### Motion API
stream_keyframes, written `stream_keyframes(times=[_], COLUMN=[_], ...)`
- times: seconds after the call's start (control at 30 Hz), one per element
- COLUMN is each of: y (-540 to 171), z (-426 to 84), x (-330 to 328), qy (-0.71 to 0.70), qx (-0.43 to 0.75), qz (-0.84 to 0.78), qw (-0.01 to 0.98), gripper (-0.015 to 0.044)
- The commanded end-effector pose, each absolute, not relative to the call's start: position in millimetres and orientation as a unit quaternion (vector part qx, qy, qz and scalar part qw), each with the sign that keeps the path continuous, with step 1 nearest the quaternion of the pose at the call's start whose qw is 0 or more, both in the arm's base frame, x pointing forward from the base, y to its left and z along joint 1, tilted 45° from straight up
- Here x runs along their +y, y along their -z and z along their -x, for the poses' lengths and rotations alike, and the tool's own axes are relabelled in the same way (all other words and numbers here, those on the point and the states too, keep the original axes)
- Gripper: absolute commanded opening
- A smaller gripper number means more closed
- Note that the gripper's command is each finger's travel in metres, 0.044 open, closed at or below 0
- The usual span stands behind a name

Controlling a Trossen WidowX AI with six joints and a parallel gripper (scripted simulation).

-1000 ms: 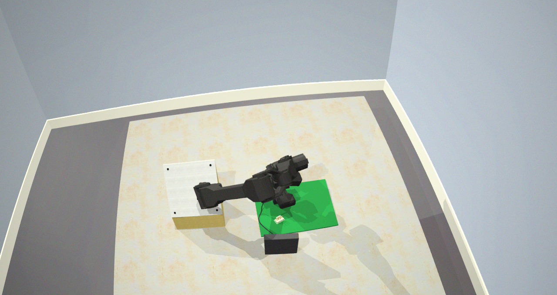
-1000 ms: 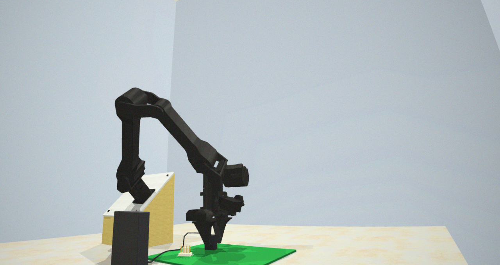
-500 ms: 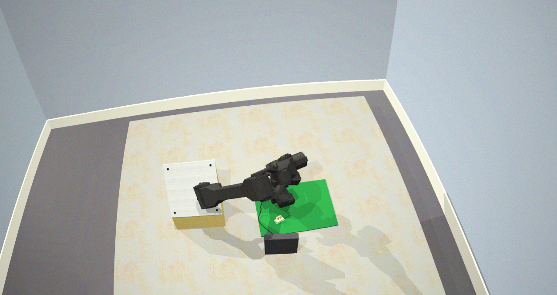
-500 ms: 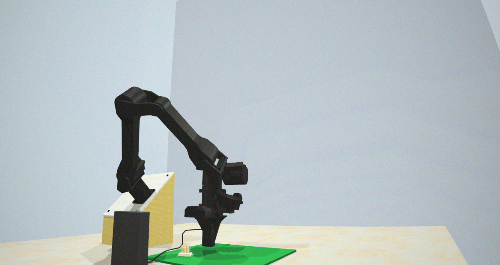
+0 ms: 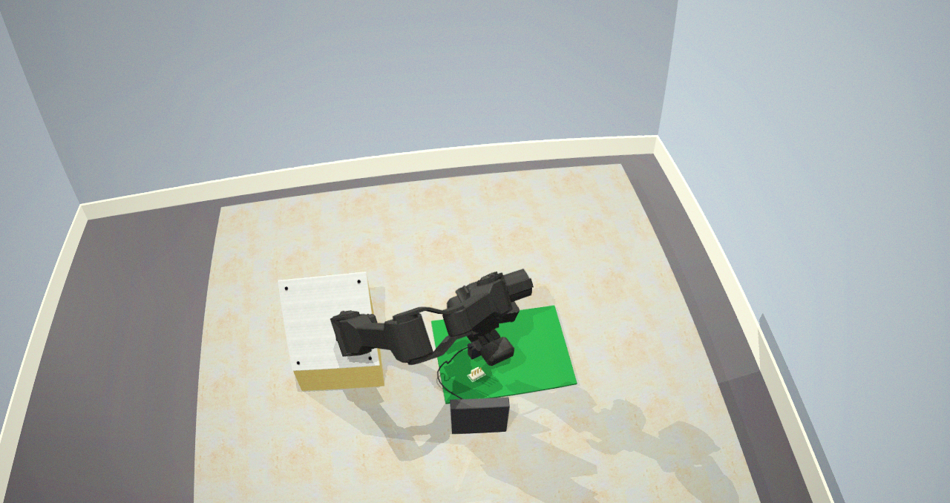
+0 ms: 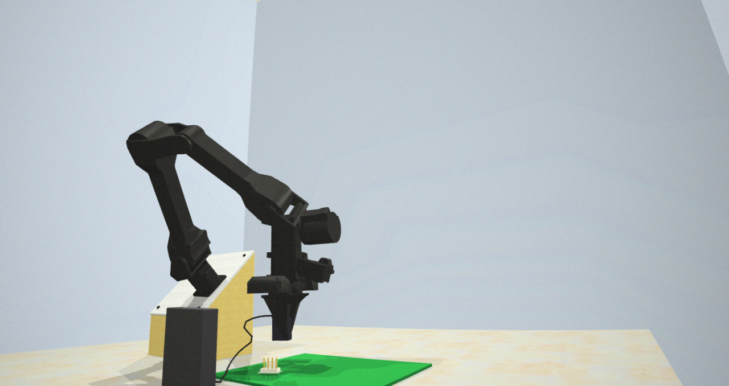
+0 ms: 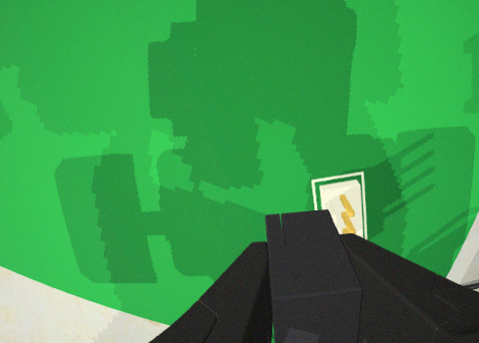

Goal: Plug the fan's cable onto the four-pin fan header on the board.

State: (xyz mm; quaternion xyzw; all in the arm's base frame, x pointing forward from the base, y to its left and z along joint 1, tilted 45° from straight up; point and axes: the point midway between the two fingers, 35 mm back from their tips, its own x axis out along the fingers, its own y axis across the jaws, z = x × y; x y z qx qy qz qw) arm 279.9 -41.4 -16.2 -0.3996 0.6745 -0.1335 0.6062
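My gripper points straight down and is shut on the fan's black plug. It holds the plug in the air above the green board. The white four-pin header, with gold pins, stands on the board near its front left. In the wrist view it shows just past the plug's far right corner. A thin black cable runs from the plug to the black fan box. The arm hides the plug in the top view.
The arm's base sits on a wooden pedestal with a white sloped top, left of the board. The fan box stands on the tabletop just off the board's front edge, close to the header.
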Motion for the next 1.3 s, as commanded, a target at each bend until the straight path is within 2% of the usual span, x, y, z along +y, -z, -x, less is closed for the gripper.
stream_keyframes(times=[0.0, 1.27], y=[-2.8, -1.3], z=[-270.6, -278.6], x=[-63.4, -60.3], qy=[0.111, 0.112], qx=[0.680, 0.679], qz=[0.425, 0.424], qw=[0.588, 0.589], gripper=[0.0000, 0.0000])
